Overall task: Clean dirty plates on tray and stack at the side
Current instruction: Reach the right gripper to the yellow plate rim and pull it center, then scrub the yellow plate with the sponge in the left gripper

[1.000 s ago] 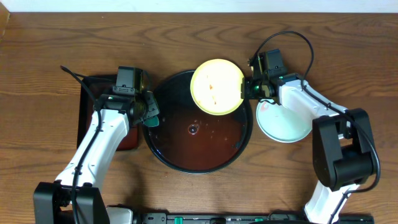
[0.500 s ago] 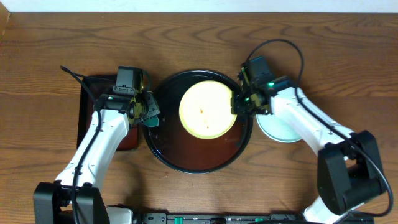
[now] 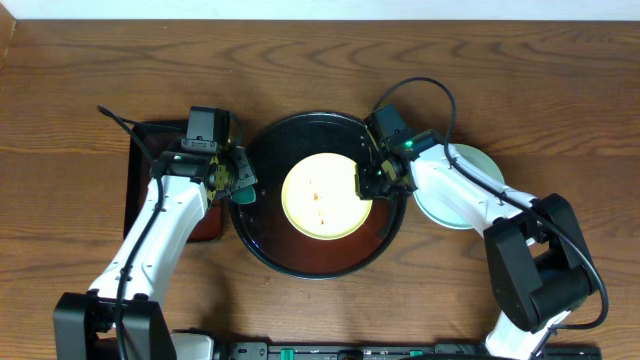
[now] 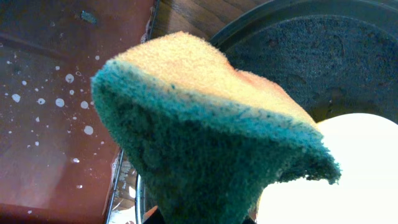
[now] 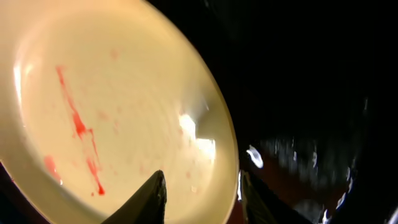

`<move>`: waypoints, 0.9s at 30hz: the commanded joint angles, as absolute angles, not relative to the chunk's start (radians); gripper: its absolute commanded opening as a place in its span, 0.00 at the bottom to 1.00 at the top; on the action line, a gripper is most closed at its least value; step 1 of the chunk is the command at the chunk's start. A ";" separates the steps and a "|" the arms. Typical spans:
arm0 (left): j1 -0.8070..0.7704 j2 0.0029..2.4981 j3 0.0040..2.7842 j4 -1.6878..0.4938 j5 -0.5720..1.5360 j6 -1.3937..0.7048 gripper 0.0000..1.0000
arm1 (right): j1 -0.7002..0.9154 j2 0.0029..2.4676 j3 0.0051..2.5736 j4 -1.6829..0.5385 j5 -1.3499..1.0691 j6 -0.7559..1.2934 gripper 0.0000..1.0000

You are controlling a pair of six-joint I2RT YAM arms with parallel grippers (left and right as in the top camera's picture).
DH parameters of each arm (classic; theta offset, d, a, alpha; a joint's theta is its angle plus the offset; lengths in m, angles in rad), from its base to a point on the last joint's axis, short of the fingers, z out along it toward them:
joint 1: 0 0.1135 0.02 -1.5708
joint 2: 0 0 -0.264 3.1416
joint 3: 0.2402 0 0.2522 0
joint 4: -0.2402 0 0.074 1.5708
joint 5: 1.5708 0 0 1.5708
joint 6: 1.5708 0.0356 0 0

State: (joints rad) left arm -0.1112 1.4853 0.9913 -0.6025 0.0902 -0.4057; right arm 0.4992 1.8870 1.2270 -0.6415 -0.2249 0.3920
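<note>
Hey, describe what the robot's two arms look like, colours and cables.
The left arm and right arm have glossy white shells, black joints and black wrist blocks. A thin black cable loops from the right wrist, where a small green light glows. The right fingers look dark.

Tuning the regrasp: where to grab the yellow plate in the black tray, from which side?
Take the yellow plate by the raised rim on its right edge, from the right, one finger inside, one outside. It seems to lie flat in the tray, shallow, so only the rim offers a pinch; the right gripper sits there, jaws apart.
</note>
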 commanded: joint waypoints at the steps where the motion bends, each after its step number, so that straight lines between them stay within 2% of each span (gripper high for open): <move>1: -0.108 1.495 0.983 -0.605 0.073 -0.389 0.08 | 0.487 1.903 1.227 -0.600 -0.160 0.245 0.36; 5: -0.108 1.495 0.979 -0.605 0.074 -0.389 0.08 | 0.485 1.950 1.227 -0.548 -0.154 0.234 0.28; 14: -0.108 1.496 0.963 -0.605 0.073 -0.389 0.08 | 0.485 2.011 1.227 -0.546 -0.158 0.301 0.01; 22: -0.108 1.496 0.963 -0.605 0.074 -0.389 0.08 | 0.486 2.011 1.226 -0.579 -0.158 0.487 0.01; 27: -0.120 1.496 0.963 -0.605 0.074 -0.390 0.08 | 0.486 2.014 1.224 -0.601 -0.156 0.501 0.01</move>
State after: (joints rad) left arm -0.1131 1.4857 0.9718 -0.6029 0.0902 -0.4057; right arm 0.4847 1.9720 1.2373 -0.5831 -0.2062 0.4431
